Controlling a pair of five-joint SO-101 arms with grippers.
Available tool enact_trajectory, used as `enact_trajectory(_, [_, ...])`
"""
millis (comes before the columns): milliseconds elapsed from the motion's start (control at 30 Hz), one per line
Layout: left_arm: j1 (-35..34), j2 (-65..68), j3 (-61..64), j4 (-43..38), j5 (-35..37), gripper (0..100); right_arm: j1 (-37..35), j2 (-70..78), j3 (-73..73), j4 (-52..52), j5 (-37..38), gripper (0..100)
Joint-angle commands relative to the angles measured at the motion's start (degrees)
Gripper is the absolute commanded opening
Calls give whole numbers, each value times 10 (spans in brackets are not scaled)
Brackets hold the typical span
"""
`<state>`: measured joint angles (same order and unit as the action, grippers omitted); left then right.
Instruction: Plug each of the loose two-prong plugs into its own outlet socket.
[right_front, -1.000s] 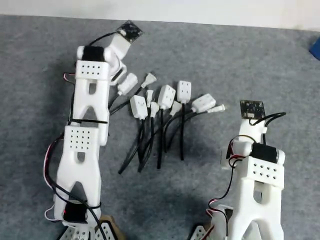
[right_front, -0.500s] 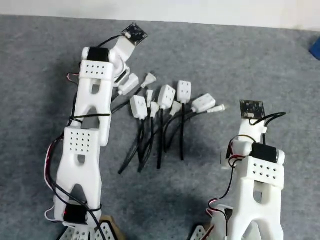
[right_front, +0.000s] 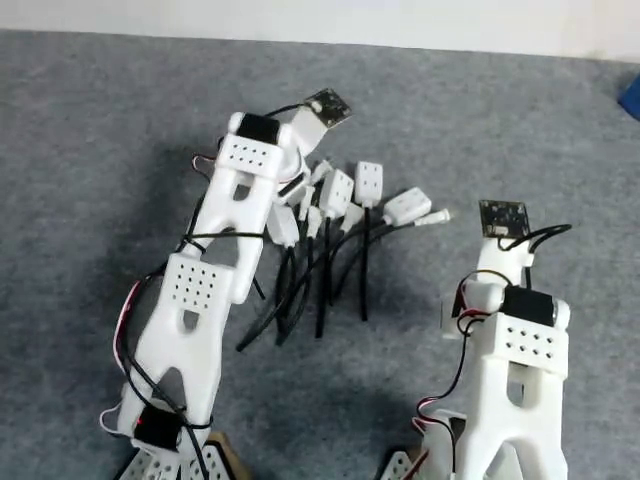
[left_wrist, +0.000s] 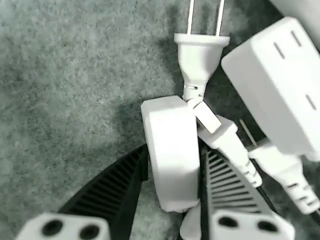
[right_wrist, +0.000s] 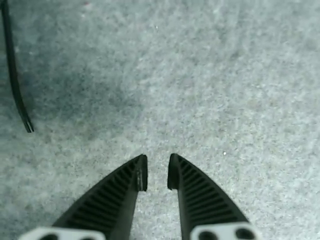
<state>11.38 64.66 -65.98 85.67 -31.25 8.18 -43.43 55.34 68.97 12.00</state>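
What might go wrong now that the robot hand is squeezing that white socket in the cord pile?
1. The left hand pinches the outlet socket while a two-prong plug and other cords lie right against it, so lifting may drag the tangle along.
2. The right hand sits open over bare carpet, so nothing steadies a plug for pushing in.

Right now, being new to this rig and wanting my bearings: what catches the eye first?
The left gripper clamps a white socket, with a plug lying just beyond it. A tangle of white plugs, sockets and black cords lies mid-table. The right gripper hangs slightly open over grey carpet.
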Motion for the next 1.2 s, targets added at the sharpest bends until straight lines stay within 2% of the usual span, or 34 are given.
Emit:
enact_trajectory(0, [-4,-9,-55,26,3,193,-7,-13,-3,1,6,84])
enact_trajectory(100, [-13,-12,-62,30,3,162,-7,-10,-3,1,6,84])
enact_trajectory(233, [-29,-22,-94,36,4,0,-22,-7,-2,0,6,84])
enact_trajectory(400, [-58,-47,-153,55,-1,5,-45,-7,-2,0,6,84])
enact_trajectory(533, [-58,-85,-189,114,-23,5,-42,-7,-2,0,6,84])
enact_trajectory(667, [-43,-136,-183,159,-19,5,15,-11,-7,0,2,83])
enact_trajectory(800, [-12,-204,-62,161,5,5,105,-13,-30,1,5,4])
enact_trajectory(867, [19,-253,41,161,18,5,137,-13,-42,5,6,9])
enact_trajectory(1100, [180,-468,357,159,42,5,220,-13,-60,2,43,6])
enact_trajectory(1167, [222,-500,436,123,43,5,255,-13,-87,1,43,6])
